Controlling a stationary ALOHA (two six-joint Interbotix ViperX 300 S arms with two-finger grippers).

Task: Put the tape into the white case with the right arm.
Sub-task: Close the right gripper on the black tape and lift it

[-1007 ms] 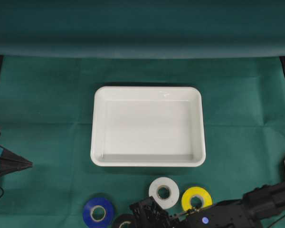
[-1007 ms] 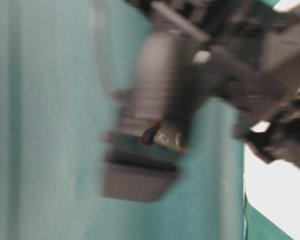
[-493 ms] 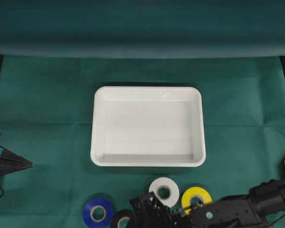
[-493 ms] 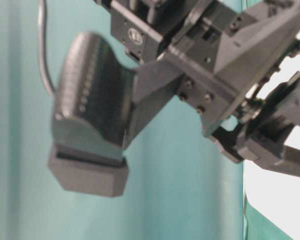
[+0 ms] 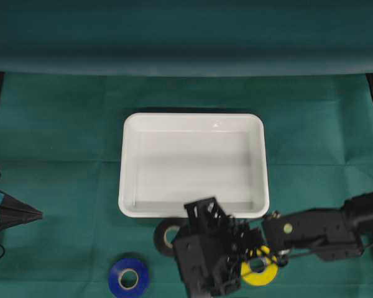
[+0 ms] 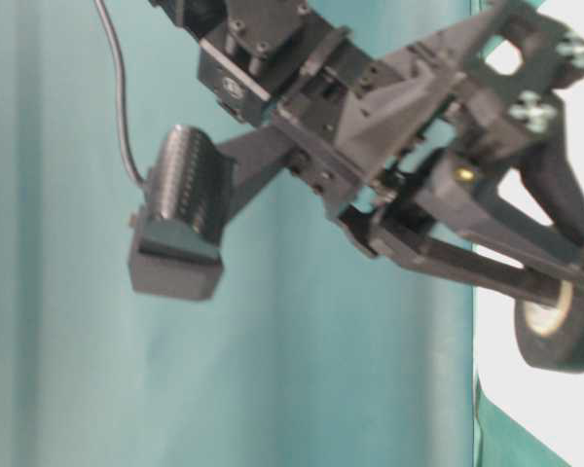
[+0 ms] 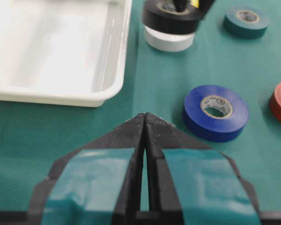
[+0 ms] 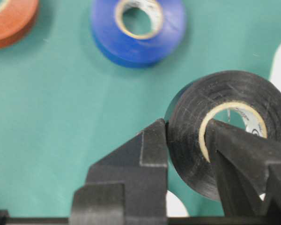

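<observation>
Bottom center of the overhead shot, the right gripper (image 8: 187,140) is clamped on the black tape (image 8: 225,131), one finger thru the core and the other on the outside wall. Roll is off the cloth imo; in the low side view it hangs at the finger ends at far right w/ the white case (image 6: 535,409) behind it.

From above, black tape (image 5: 168,233) sits just below the case's (image 5: 193,164) lower rim, so beside it, not over it yet. Case looks empty.

Blue roll (image 5: 128,277) at lower left and yellow roll (image 5: 259,270) under the arm are both on the cloth. Left wrist view also shows a white roll (image 7: 171,41) under the black one, plus a green one (image 7: 246,21).

Left gripper (image 7: 145,123), far left edge, is pinched together on nothing.

So pickup done, roughly halfway. What's left: carry it over the rim, then let go inside.
</observation>
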